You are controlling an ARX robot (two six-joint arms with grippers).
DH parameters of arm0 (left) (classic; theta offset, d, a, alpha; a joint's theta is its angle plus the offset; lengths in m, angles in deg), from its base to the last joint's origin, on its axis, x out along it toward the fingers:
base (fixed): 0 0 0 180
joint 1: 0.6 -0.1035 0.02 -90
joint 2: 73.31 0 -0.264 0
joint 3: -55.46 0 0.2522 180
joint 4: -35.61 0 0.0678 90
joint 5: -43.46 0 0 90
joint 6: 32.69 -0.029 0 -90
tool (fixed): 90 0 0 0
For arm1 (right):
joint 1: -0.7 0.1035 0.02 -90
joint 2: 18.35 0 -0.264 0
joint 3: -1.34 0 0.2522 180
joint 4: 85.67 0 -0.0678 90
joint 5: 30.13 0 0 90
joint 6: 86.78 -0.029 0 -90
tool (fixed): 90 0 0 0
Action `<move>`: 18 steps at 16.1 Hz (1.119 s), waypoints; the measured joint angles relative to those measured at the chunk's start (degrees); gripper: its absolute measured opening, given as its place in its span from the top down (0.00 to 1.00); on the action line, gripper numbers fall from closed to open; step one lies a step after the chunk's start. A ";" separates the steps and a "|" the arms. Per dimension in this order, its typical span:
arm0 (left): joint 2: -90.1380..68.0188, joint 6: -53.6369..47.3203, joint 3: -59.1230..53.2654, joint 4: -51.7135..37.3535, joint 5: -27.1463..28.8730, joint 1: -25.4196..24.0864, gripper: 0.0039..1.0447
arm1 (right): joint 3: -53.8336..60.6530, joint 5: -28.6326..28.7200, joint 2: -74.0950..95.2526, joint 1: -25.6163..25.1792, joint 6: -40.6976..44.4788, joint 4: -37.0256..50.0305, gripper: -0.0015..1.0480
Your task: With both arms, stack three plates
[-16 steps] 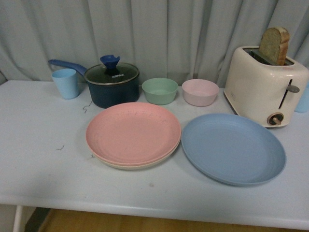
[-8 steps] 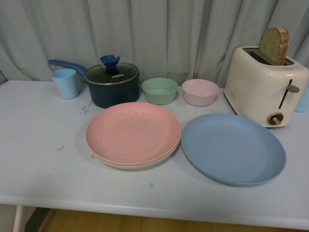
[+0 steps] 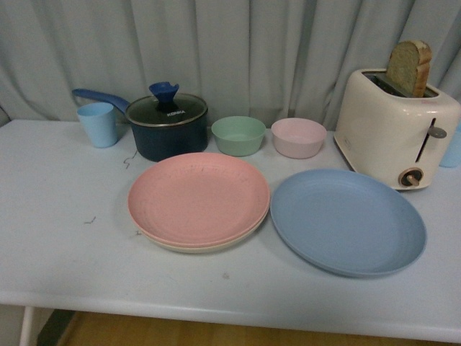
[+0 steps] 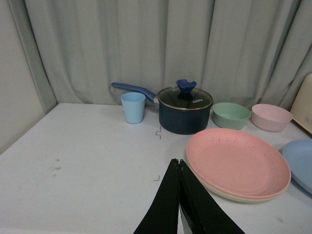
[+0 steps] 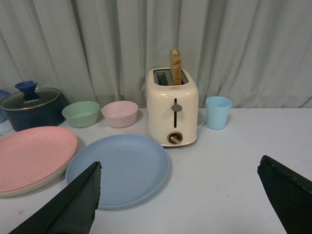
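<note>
White table point(image 3: 57, 216): pink plate point(image 3: 198, 196) sits on cream plate point(image 3: 191, 248), blue plate point(image 3: 347, 220) just beside, maybe touching. L gripper point(image 4: 179, 163) fingers pressed together, empty; R gripper point(image 5: 179, 168) spread wide, empty.

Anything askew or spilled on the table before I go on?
Nothing spilled or broken. The pink plate sits slightly off-centre on the cream plate, whose rim shows along the near edge. The blue plate lies flat beside them, unstacked.

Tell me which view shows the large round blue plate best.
The front view: the large round matte blue plate lies whole, uncovered. The right wrist view has the right claw over its edge; the left wrist view shows only a sliver.
</note>
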 joint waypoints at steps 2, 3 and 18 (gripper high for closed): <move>0.74 0.00 0.00 0.61 0.00 0.00 0.99 | 0.00 0.00 0.00 0.00 0.00 0.02 0.06; 1.60 -0.02 0.04 2.19 0.00 0.00 0.99 | 0.00 0.00 0.00 0.00 -0.02 0.02 0.06; 10.27 -0.09 0.02 10.64 0.00 0.00 0.06 | -6.21 15.85 47.52 -19.21 -4.74 43.56 0.06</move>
